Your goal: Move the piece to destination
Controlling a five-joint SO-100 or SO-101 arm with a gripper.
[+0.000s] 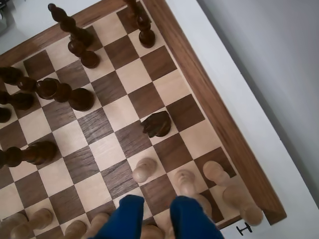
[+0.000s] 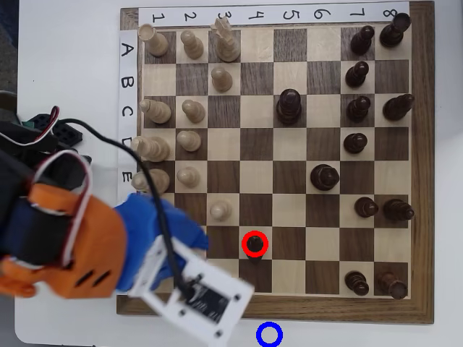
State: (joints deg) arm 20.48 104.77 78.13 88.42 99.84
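The chessboard (image 2: 275, 155) is seen from above, its edge strips lettered A to E down the left and numbered 1 to 8 along the top. The blue gripper (image 1: 157, 206) is held open, nothing between its fingers. The dark knight (image 2: 255, 246) stands upright inside a red ring (image 2: 255, 233), on column 4. A blue ring (image 2: 269, 335) is drawn on the white surface below the board.
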